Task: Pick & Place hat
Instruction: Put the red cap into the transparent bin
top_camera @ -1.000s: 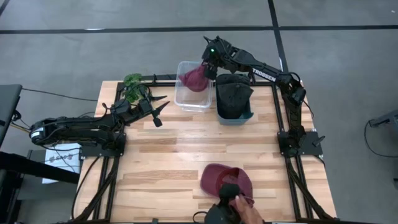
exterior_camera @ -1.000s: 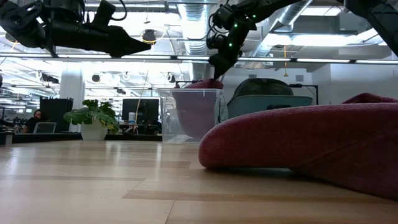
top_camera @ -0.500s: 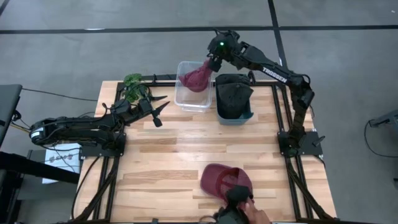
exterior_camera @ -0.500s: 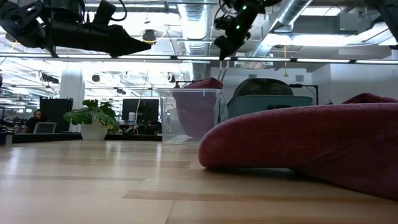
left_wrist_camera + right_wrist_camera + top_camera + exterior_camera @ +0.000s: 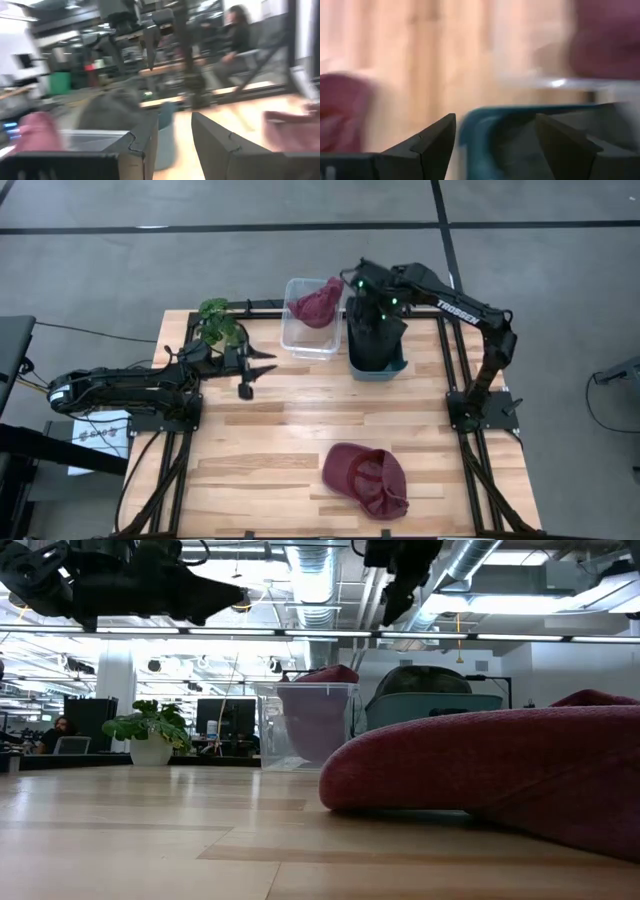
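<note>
**Right claw open and empty above teal bin**

Right claw [image 5: 372, 288] raised over the far end of the wooden slatted tabletop [image 5: 280, 430], fingers [image 5: 436, 142] spread wide, nothing between them. Directly beneath that claw: a teal plastic bin [image 5: 377, 366] holding a dark grey fabric hat [image 5: 374, 330]. Just beside the claw, toward the left arm: a clear plastic rectangular tub [image 5: 308, 340] with a maroon fabric hat [image 5: 316, 304] resting in it, crown rising above the rim. Tub and bin side by side, close together.

Well away from the right claw, near the front edge of the tabletop: a second maroon baseball cap [image 5: 365, 477], lying loose on the wood, untouched by either arm. Same cap filling the near right of the low view [image 5: 480, 775].

Left claw [image 5: 250, 375] held off the surface over the left side of the tabletop, fingers [image 5: 220, 142] parted with a clear gap, gripping nothing. Ahead of that claw, across bare wood: the tub and the bin. Close behind it, at the far left corner: a small green leafy potted plant [image 5: 215, 320].

Seated person blurred in the room beyond, in the left wrist view [image 5: 239, 35].
</note>
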Controlling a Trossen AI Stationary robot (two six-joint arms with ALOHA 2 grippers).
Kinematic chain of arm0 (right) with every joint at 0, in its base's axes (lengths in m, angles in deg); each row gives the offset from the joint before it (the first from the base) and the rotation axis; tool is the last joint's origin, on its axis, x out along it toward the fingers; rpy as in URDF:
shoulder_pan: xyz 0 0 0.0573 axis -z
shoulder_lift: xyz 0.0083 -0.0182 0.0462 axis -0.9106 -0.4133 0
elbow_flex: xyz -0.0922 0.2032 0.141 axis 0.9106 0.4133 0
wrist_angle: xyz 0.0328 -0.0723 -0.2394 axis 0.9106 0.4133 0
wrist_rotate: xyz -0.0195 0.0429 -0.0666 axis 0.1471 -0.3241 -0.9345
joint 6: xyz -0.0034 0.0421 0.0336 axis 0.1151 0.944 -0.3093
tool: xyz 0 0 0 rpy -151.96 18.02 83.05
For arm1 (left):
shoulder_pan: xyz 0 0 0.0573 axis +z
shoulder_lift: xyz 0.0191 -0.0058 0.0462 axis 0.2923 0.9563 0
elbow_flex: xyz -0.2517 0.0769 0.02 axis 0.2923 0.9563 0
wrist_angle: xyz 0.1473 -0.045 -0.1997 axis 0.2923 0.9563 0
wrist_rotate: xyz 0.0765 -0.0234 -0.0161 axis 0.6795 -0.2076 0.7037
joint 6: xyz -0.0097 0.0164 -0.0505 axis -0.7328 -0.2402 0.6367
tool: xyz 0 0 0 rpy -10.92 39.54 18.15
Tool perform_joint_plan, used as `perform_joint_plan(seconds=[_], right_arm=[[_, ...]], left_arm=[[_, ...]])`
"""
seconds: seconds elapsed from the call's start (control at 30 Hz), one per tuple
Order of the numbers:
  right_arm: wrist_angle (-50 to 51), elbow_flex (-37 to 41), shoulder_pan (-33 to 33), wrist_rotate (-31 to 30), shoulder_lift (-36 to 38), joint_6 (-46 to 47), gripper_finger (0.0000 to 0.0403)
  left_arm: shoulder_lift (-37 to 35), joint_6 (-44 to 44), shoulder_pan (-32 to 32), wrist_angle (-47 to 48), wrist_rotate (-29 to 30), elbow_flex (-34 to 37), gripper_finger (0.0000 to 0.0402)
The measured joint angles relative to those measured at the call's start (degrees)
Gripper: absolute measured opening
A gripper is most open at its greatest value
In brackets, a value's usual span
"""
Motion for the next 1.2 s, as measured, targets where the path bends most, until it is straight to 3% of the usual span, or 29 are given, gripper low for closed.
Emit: perform_joint_plan(seconds=[0.13, 0.33, 0.5, 0.67, 0.8, 0.97, 1.2], right_arm=[[3.62, 3.42, -5.08, 3.91, -0.26, 2.41, 0.0265], [3.73, 15.55, -14.41, 4.53, 1.56, 9.15, 0.0265], [-5.81, 28.52, -22.74, 4.52, 5.88, 16.89, 0.0265], [-21.01, 40.62, -31.55, 1.99, 11.89, 31.45, 0.0265], [-30.75, 48.97, -40.26, -8.14, 16.50, 44.37, 0.0265], [-35.22, 56.85, -52.51, -25.58, 20.06, 63.06, 0.0265], [-38.69, 62.75, -69.78, -46.70, 19.39, 93.88, 0.0265]], left_arm=[[0.00, 5.22, 0.00, 0.09, -6.53, -0.02, 0.0117], [1.51, 10.81, -3.64, 0.39, -14.80, -0.04, 0.0117], [4.81, 10.90, -11.65, -0.12, -13.03, -0.04, 0.0117], [8.26, 10.98, -20.31, -2.85, -3.95, -0.04, 0.0117], [11.23, 12.42, -26.55, -6.09, 4.24, -0.04, 0.0117], [17.02, 17.23, -32.90, -7.97, 20.87, -1.74, 0.0117], [28.72, 20.98, -38.10, -8.09, 22.04, -8.19, 0.0117]])
